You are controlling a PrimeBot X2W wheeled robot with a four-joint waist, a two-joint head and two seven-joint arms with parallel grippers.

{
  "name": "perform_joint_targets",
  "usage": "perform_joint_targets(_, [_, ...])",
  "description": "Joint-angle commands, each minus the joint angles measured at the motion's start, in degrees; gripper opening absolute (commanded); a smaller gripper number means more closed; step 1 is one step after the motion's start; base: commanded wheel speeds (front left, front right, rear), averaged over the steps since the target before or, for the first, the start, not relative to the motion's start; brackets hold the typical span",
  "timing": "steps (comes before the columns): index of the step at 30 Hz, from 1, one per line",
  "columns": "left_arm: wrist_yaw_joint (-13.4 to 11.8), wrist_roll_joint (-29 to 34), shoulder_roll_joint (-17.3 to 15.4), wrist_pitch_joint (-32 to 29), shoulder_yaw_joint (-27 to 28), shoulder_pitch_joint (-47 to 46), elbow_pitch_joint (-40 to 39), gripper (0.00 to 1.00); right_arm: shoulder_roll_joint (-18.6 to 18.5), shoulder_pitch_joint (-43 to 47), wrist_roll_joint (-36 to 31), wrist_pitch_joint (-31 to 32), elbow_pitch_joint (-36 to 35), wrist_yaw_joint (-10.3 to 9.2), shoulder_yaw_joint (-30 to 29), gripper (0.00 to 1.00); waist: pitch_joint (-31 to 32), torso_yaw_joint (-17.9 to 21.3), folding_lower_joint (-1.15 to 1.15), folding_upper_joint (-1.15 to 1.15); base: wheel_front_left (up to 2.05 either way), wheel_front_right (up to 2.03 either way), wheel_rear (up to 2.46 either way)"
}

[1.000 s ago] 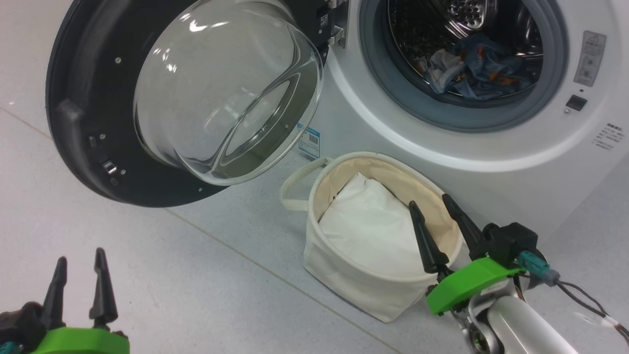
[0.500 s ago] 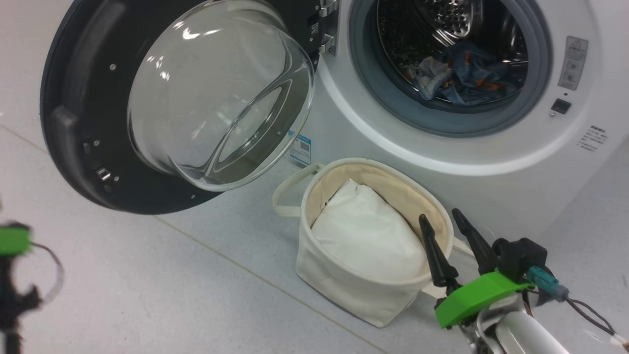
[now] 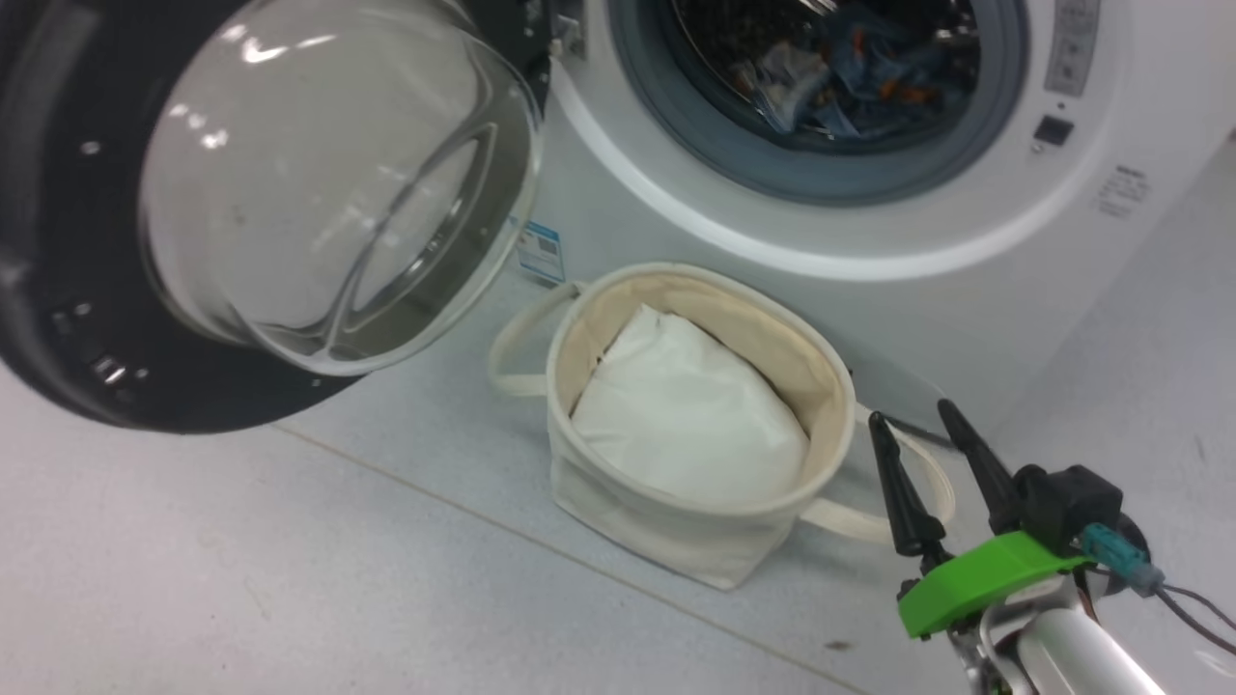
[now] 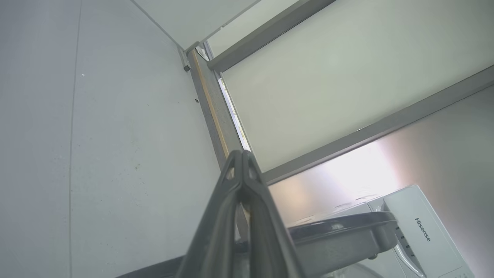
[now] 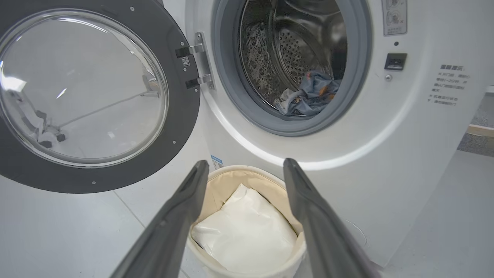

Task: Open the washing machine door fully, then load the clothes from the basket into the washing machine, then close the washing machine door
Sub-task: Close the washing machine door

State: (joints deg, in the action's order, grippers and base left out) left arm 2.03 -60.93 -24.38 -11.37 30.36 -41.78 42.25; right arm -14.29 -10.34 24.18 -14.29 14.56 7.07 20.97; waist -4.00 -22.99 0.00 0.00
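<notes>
The washing machine stands with its black washing machine door swung wide to the left, glass bowl bulging outward. Light blue printed clothes lie inside the steel drum. On the floor before the washer sits the cream basket, holding a plain white cloth bundle. My right gripper is open, low at the right, just beside the basket's right rim. My left gripper is shut on nothing, pointing about level past the door's top edge.
Pale grey floor spreads left and in front of the basket. The basket's strap handles loop out on both sides. In the left wrist view a white wall with grey frame bars rises above the washer's top corner.
The left gripper closed and lifted out of the head view. The head camera shifted, so the washer and basket sit further left and higher in the picture. The right gripper stayed open beside the basket.
</notes>
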Motion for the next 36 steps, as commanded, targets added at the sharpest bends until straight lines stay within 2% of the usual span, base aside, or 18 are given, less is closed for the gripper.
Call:
perform_joint_targets(1, [0.5,-1.0,-4.2,-1.7,1.1,-2.8,0.1,0.0,-1.2,-2.3,-0.8,-0.7,-2.0,0.42,0.3,1.0,-2.5,2.2,0.0,0.0,0.0,0.0,0.0])
perform_joint_targets(5, [1.6,-4.6,-6.3,-9.1,1.7,-5.2,6.3,0.0,-1.7,-3.7,-1.3,-0.7,-2.5,0.42,0.1,1.0,-5.2,4.4,0.0,0.0,0.0,0.0,0.0])
perform_joint_targets(9, [2.0,-6.7,-7.9,-12.3,2.7,-6.8,9.5,0.0,-2.1,-4.2,-1.6,-0.7,-2.5,0.42,-0.3,1.0,-6.4,5.2,0.0,0.0,0.0,0.0,0.0])
perform_joint_targets(15, [2.3,-8.9,-8.0,-17.5,2.6,-8.6,12.3,0.0,-2.1,-4.4,-1.8,-0.7,-2.5,0.42,-0.5,1.0,-7.0,4.9,0.0,0.0,0.0,0.0,0.0])
perform_joint_targets(22, [2.4,-10.0,-6.5,-30.7,-1.0,-8.6,14.1,0.0,-1.6,-4.4,-1.7,-0.7,-2.4,0.42,-0.3,1.0,-6.3,3.6,0.0,0.0,0.0,0.0,0.0])
perform_joint_targets(27, [3.4,-10.3,-4.4,-39.8,-4.1,-5.9,11.2,0.0,-0.7,-3.5,-1.3,-0.7,-1.9,0.42,-0.8,1.0,-4.7,2.3,0.0,0.0,0.0,0.0,0.0])
perform_joint_targets(31, [3.6,-10.1,-2.1,-46.0,-7.0,-2.4,5.5,0.0,0.3,-3.0,-0.9,-0.7,-1.9,0.42,-0.9,1.0,-3.5,1.3,0.0,0.0,0.0,0.0,0.0])
perform_joint_targets(33, [3.2,-11.0,-0.3,-49.1,-7.7,-0.5,0.8,0.0,0.8,-2.6,-0.9,-0.7,-1.9,0.42,-1.2,1.0,-3.0,0.9,0.0,0.0,0.0,0.0,0.0])
perform_joint_targets(36, [1.1,-12.5,2.7,-52.7,-8.4,2.7,-8.2,0.0,1.3,-2.0,-0.8,-0.7,-1.8,0.42,-1.5,1.0,-2.6,0.2,0.0,0.0,0.0,0.0,0.0])
